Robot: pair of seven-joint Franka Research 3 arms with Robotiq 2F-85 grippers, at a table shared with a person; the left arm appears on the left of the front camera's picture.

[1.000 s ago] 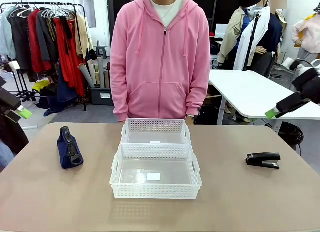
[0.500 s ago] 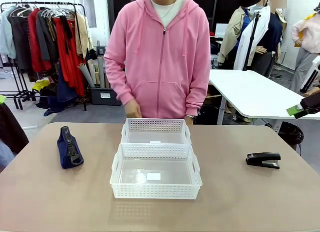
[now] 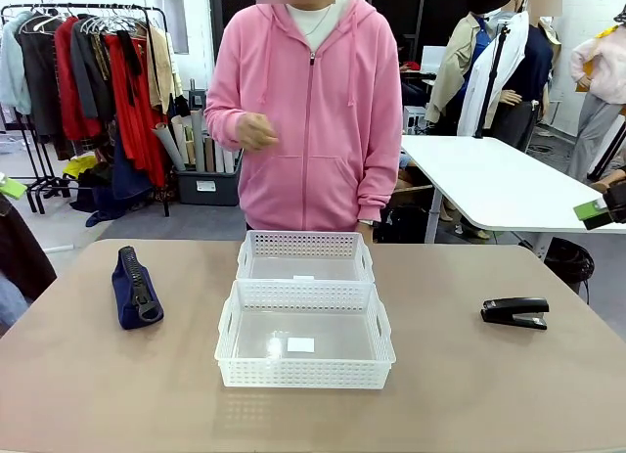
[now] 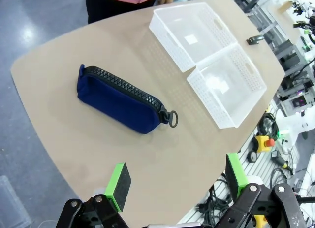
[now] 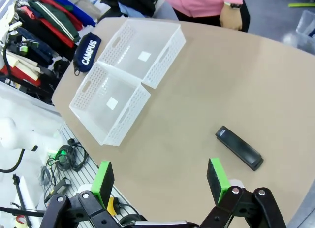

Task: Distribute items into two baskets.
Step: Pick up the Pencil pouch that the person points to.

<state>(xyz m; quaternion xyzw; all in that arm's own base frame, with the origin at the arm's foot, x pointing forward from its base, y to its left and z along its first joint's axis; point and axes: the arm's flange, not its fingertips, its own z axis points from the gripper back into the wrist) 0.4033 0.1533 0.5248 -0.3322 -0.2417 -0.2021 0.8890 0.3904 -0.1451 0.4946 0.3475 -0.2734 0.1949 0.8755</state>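
The near basket [image 3: 305, 373] sat on the table [image 3: 469, 394]; a second, same-sized basket [image 3: 305, 242] touched its far side, a person [image 3: 313, 111] standing beyond it, one hand [image 3: 256, 131] raised; the navy pouch [image 3: 135, 289] lay well to its left, the black stapler [image 3: 514, 312] well to its right, bare tabletop between; left gripper [image 4: 176, 176] and right gripper [image 5: 160, 179] hung released, empty; from the front, each seemed cut off to a green pad [image 3: 594, 212].
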